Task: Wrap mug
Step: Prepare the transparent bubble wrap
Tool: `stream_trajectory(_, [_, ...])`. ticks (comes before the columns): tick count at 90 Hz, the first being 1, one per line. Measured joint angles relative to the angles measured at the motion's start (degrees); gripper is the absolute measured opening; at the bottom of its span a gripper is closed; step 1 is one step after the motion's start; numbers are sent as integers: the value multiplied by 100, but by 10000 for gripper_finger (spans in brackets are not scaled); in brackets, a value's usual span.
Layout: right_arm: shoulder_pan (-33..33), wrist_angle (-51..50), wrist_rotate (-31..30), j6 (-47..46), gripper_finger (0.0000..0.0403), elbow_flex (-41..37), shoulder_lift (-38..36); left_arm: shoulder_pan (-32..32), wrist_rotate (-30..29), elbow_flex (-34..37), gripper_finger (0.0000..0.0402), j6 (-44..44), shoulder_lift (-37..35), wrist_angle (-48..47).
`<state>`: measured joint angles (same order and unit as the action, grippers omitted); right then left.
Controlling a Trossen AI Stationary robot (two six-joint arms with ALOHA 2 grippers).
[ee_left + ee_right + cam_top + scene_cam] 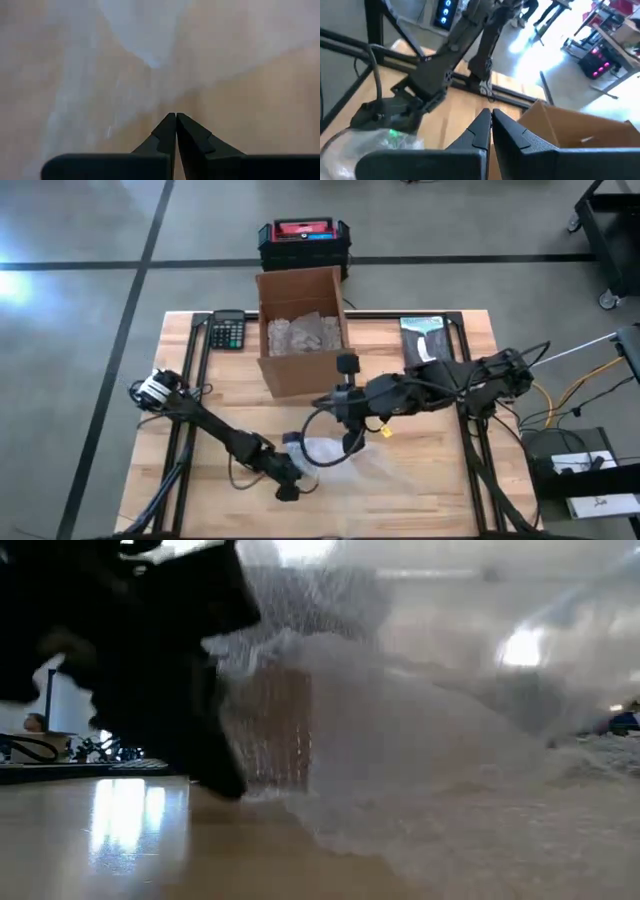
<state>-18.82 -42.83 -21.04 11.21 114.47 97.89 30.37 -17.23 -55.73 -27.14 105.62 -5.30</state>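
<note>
On the wooden bench (420, 480) a sheet of bubble wrap (335, 452) lies near the front edge, a little toward 6 o'clock from the open cardboard box (300, 330). The mug itself cannot be made out; something blue (297, 440) shows at the wrap's 9 o'clock edge, but I cannot tell what it is.

The left end effector (292, 480) is low on the bench at the 8 o'clock corner of the wrap. In the left wrist view its fingers (167, 131) are pressed together, clenched; whether any wrap is pinched between them I cannot tell.

The right end effector (350, 442) is above the wrap's 12 o'clock edge. Its fingers (481, 129) are also closed tight, with nothing seen between them.

A calculator (228, 331) lies at 9 o'clock from the box.
</note>
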Motion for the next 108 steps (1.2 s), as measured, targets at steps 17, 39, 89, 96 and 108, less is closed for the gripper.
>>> stream_trajectory(17, [-110, -1239, 46, -846, 0, -25, 7, 20, -603, 7, 0, -330, -460, -394])
stream_trajectory(39, [-523, -2644, 46, -2573, 0, -725, 7, 16, -737, 0, 0, 279, -1337, 395])
stream_trajectory(89, [-2055, 368, 2, -5548, 0, -4525, 50, -678, -2416, 24, 0, 989, -1543, 1381])
stream_trajectory(96, [-2101, 1564, 1, -5513, 0, -5046, 50, -672, -2658, 24, 0, 901, -1593, 1402])
stream_trajectory(108, [-2091, 3558, -1, -5411, 0, -5870, 236, -679, -2775, 27, 0, 881, -1656, 1364])
